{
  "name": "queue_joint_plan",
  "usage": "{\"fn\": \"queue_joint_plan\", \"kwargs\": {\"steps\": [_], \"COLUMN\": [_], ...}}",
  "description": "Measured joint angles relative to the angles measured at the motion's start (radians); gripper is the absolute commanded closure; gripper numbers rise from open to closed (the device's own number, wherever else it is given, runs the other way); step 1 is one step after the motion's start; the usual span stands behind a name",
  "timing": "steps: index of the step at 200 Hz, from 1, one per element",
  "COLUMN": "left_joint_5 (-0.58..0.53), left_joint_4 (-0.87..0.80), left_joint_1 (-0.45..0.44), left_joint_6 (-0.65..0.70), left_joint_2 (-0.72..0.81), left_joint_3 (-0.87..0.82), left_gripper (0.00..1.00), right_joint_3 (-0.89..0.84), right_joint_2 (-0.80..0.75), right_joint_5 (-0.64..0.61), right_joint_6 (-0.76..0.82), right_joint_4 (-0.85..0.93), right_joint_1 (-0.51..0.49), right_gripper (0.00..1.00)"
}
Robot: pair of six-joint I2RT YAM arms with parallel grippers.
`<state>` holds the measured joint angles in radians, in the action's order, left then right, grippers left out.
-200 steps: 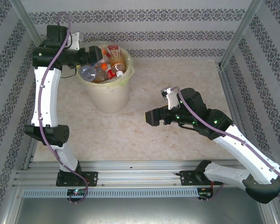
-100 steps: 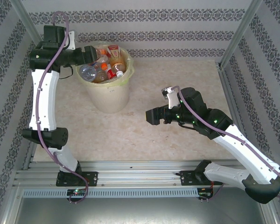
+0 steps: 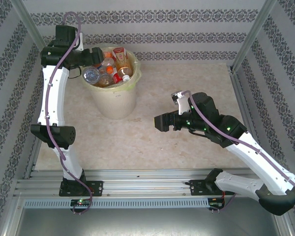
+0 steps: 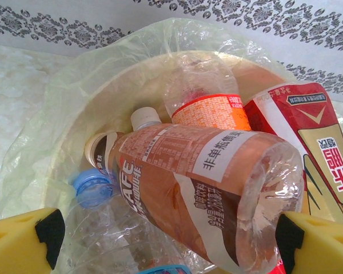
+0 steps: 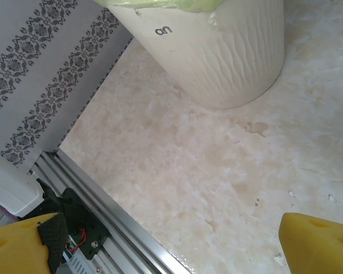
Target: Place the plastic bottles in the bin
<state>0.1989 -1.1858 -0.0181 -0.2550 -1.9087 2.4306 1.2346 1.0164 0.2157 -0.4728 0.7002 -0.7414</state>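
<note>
Left wrist cam: looking down into the bin (image 4: 106,105), liner bag (image 4: 51,97) draped over its rim. Brown-label coffee bottle (image 4: 194,182) lies on top of the pile, base toward the camera. Behind it is an orange-label bottle (image 4: 208,105), with a red carton (image 4: 314,148) at right and a clear blue-cap bottle (image 4: 94,191) at lower left. Left gripper (image 4: 171,242) hangs above, yellow fingers (image 4: 20,242) spread wide, gripping nothing.

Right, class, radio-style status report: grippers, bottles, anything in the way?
Left gripper open over the bin. Right gripper open, empty, above the table. Plastic bottles piled in the bin. No obstruction seen.
</note>
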Motion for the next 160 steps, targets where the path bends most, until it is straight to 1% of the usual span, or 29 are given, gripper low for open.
{"fn": "queue_joint_plan", "kwargs": {"steps": [22, 36, 51, 78, 100, 134, 160], "left_joint_5": [0.002, 0.004, 0.016, 0.064, 0.110, 0.178, 0.194], "left_joint_4": [0.000, 0.000, 0.001, 0.021, 0.074, 0.185, 0.264], "left_joint_1": [0.000, 0.000, 0.000, 0.000, 0.000, 0.000, 0.000], "left_joint_6": [0.000, -0.003, -0.008, -0.015, -0.019, -0.027, -0.034], "left_joint_2": [0.002, 0.005, 0.013, 0.049, 0.107, 0.261, 0.414], "left_joint_3": [0.000, 0.000, 0.000, 0.000, -0.011, -0.135, -0.318], "left_gripper": [0.04, 0.00, 0.00, 0.00, 0.00, 0.00, 0.00], "right_joint_3": [0.000, 0.000, 0.000, 0.000, 0.000, 0.000, -0.001], "right_joint_2": [-0.001, -0.001, -0.001, -0.001, -0.001, -0.007, -0.020], "right_joint_5": [0.000, 0.000, 0.000, -0.003, -0.010, -0.041, -0.068], "right_joint_6": [-0.002, -0.003, -0.003, -0.002, -0.002, 0.001, 0.008], "right_joint_4": [0.000, 0.000, 0.000, -0.001, -0.002, -0.010, -0.019], "right_joint_1": [0.000, 0.000, 0.000, 0.000, 0.000, 0.000, 0.000], "right_gripper": [0.04, 0.04, 0.04, 0.02, 0.02, 0.02, 0.02]}}
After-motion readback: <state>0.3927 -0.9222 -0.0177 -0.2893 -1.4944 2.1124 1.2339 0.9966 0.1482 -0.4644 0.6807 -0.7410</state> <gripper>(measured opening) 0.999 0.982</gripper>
